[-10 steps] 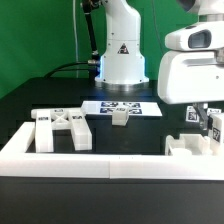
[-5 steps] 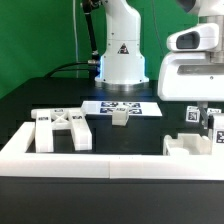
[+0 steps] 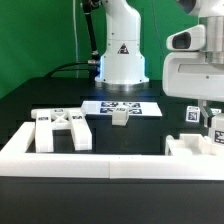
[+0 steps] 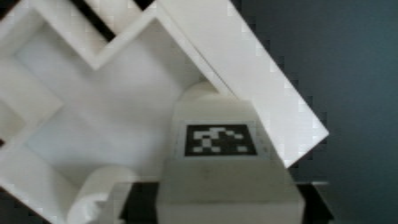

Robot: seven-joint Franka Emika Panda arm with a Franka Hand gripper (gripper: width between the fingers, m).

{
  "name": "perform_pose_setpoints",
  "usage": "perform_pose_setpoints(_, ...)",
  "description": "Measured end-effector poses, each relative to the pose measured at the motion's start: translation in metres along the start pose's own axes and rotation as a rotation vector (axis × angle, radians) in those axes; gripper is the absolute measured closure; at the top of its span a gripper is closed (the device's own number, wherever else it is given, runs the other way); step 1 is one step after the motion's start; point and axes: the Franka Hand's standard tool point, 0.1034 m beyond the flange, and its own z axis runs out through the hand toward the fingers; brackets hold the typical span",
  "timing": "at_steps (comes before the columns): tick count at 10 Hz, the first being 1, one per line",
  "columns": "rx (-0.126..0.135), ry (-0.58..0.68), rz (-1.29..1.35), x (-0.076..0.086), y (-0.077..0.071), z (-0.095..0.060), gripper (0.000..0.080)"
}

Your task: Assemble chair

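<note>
The chair is not yet a chair: its matte-white plastic parts lie loose on the black table (image 3: 45,100), and I place them by the thin white marker board (image 3: 125,107). A flat X-braced white panel (image 3: 62,128) lies beyond the marker board's corner toward the exterior view's left, close to the long low white border wall (image 3: 100,162). A small white notched block (image 3: 121,117) sits at the marker board's near edge; whether it rests on the board or just beside it I cannot tell. Well apart from the marker board, toward the exterior view's right, the two-finger gripper (image 3: 210,122) hangs low over a cluster of blocky white parts (image 3: 188,148). In the wrist view a narrow white tagged piece (image 4: 217,150) fills the space between the jaws. They appear drawn in on its sides, so I judge it clamped, though the fingertips barely show. A white open-topped tray with notched walls (image 4: 231,65) lies close against this piece. The danger is in the lift. If the grip sits off-centre, the tagged piece may tilt or slip. If it catches the tray, it may drag that part along or knock its neighbours out of place.
</note>
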Motion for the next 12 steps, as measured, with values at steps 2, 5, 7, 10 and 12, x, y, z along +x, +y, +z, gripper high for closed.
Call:
perform_pose_setpoints(2,0.007,-0.012,0.218,0.0007,0.0009,0.0,0.0509)
perform_pose_setpoints(5,0.005,-0.022,0.432,-0.0004,0.001,0.0,0.0509)
perform_pose_setpoints(7,0.005,-0.022,0.43,-0.0004,0.001,0.0002,0.0499)
perform_pose_setpoints(10,0.007,-0.022,0.329,-0.0016,-0.0002,-0.0001,0.0305)
perform_pose_setpoints(12,0.009,-0.021,0.125,-0.0022,-0.0008,-0.0001,0.0158)
